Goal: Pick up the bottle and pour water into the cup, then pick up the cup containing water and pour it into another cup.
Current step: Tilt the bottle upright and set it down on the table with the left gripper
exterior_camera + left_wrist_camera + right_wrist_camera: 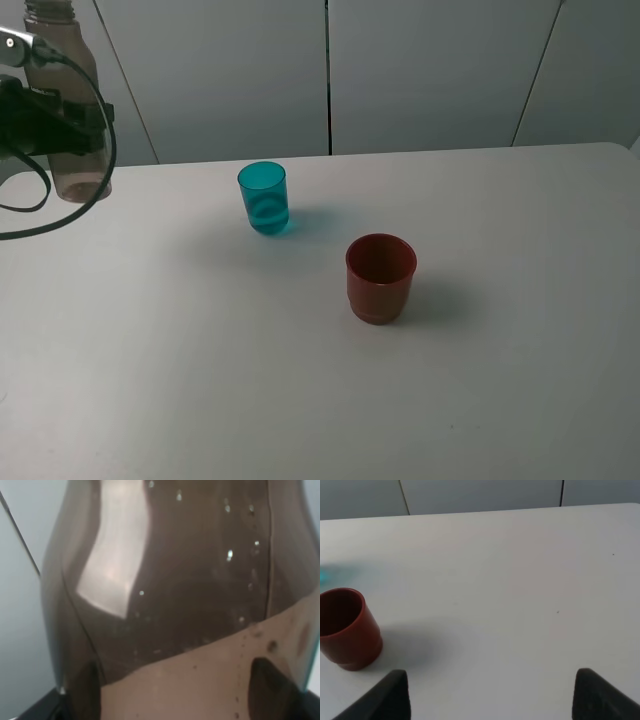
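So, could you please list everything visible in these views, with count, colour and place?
bottle: one, translucent smoky grey-brown, far left of the table, in the left tool's grip.
teal cup: one, translucent teal-blue, upright on the table, left of centre toward the back.
red cup: one, opaque dark red, upright near the table's middle, apart from the teal cup.
table: one, white, under both cups.
wall panels: several, pale grey, behind the table.
cable: one, black, looping beside the bottle.
left tool: one, black, shut on the bottle.
right tool: one, black, open and empty, over the table near the red cup.
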